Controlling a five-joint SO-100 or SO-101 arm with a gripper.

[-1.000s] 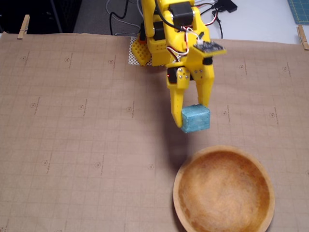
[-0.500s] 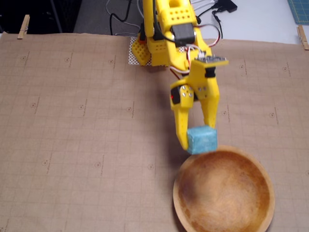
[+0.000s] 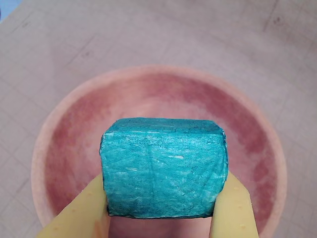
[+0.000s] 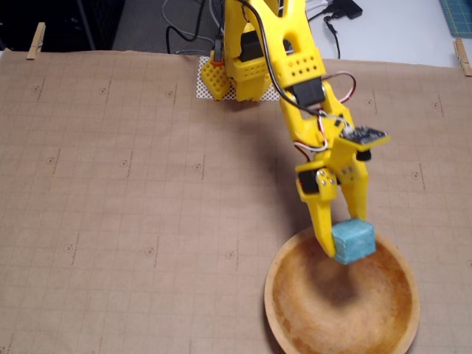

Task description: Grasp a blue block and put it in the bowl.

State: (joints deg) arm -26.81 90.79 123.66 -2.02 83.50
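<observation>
Item: blue block. Held clear of the table, clamped between the two yellow fingers of the pincer. In the wrist view the block fills the middle of the picture, one finger pressed to its left side and the other to its right.

Item: bowl. Wooden, round, empty as far as can be seen. In the fixed view the block hangs over the far part of it, just inside the rim; in the wrist view the bowl lies straight beneath the block.

Progress, as judged: grasp done, carry to the bowl done or nearly so. Left: opening the pincer to let the block drop, perhaps after a little lowering.

Surroundings: brown gridded paper covering the table, pegged at its corners with clothespins; cables behind the arm's base.

Obstructions: none seen between block and bowl. Only risk judged: the block sits near the rim, so a bounce could carry it out.
</observation>
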